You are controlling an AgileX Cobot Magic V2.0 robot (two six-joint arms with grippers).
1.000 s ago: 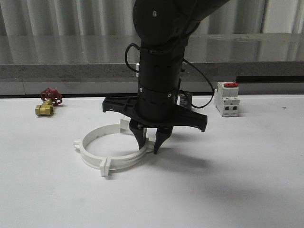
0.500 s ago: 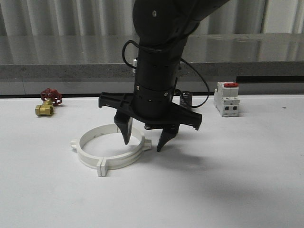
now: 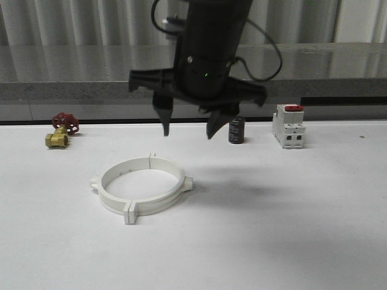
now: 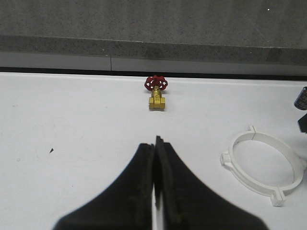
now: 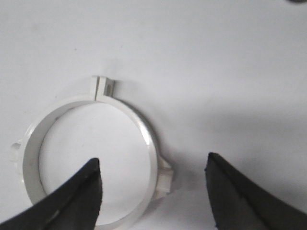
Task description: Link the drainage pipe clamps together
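The two drainage pipe clamps (image 3: 158, 204) lie joined as one white ring flat on the table, left of centre, with small tabs at the seams. My right gripper (image 3: 188, 132) hangs open well above the ring's far right side, holding nothing. Through the right wrist camera the ring (image 5: 147, 139) sits below the spread fingers (image 5: 86, 191), one tab between them. My left gripper (image 4: 156, 142) is shut and empty over bare table, with the ring (image 4: 253, 136) off to one side of it.
A brass valve (image 3: 59, 134) with a red handwheel sits at the far left. A small black cylinder (image 3: 236, 130) and a white red-topped breaker block (image 3: 288, 125) stand at the far right. A grey ledge runs behind the table.
My right gripper opened off the ring's right side and rose high above the table. The ring slid slightly left and now lies free.
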